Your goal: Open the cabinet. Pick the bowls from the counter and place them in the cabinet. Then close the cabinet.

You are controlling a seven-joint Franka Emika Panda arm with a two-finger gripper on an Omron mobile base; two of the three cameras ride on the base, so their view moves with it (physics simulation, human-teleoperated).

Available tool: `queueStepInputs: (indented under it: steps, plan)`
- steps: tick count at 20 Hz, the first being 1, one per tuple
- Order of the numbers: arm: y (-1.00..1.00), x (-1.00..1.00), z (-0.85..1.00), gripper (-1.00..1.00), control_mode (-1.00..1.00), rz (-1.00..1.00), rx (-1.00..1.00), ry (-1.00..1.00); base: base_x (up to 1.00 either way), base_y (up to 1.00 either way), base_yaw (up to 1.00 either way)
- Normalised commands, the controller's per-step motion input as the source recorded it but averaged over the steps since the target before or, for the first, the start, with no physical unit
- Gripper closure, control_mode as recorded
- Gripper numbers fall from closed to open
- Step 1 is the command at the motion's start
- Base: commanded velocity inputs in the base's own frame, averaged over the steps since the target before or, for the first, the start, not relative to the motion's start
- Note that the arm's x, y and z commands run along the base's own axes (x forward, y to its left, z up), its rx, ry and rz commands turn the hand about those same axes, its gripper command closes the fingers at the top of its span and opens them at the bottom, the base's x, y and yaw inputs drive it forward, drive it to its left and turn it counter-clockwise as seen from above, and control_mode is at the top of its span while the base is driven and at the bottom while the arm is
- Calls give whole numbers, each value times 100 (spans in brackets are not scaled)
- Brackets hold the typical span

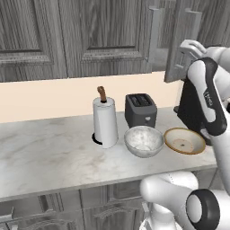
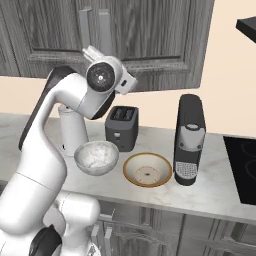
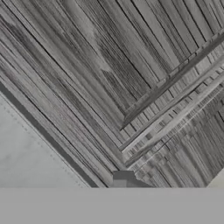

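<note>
I have the gripper [image 2: 86,51] raised to the cabinet [image 1: 112,36], by the handles of its partly open right door, and I cannot tell whether the jaws are parted or clamped. Both bowls sit empty on the counter [image 1: 40,157] in front of the toaster [image 1: 140,110]: the speckled bowl [image 1: 143,141] left, the tan bowl [image 1: 184,140] right. I judge them rigid, smooth and breakable, the stone-look one probably heavier, best pinched across the rim.

Both bowls — speckled grey bowl [image 2: 96,156] and tan bowl [image 2: 147,169] (brown-rimmed) — sit on the counter [image 2: 215,192].
</note>
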Motion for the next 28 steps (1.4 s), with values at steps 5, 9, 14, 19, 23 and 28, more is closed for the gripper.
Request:
queueStepInputs:
  steps: [5,9,14,19,23,28]
  plan:
    - [-100,-58,0,100,-100,0,35,-9,0,0,0]
    - [-100,-66,1,100,-100,0,32,-7,0,0,0]
    - [-100,-79,1,100,-100,0,32,-1,0,0,0]
    - [-100,-80,0,100,-100,0,27,1,0,0,0]
    - [-1,-100,17,-100,-100,1,0,-8,0,0,0]
    - [87,-100,30,-100,-100,0,-27,-33,0,0,0]
